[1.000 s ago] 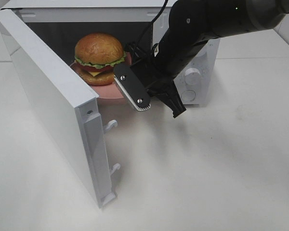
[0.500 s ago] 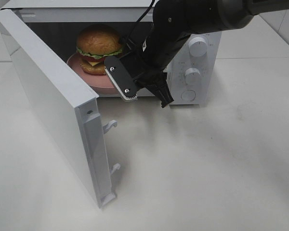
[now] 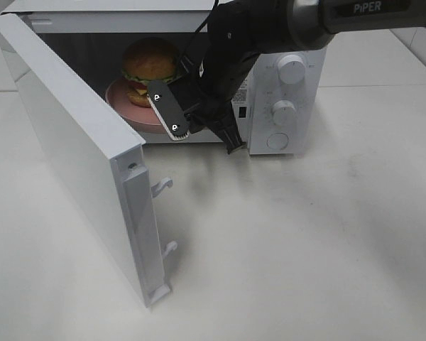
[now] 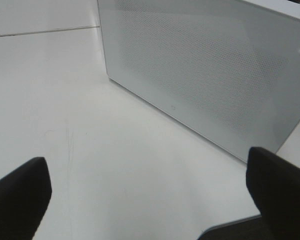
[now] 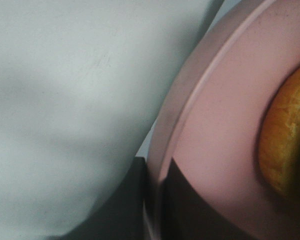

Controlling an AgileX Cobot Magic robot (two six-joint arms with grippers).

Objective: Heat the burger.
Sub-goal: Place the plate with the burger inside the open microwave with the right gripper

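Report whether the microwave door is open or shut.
Open. The door stands swung out wide from the microwave, and the burger on its pink plate shows inside the cavity.

White table (image 3: 305,249) bears open microwave (image 3: 259,78), pink plate (image 3: 124,106) within.

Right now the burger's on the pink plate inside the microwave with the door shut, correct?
Not quite. The door stands wide open, as the exterior high view shows. The burger is indeed on the pink plate inside the microwave.
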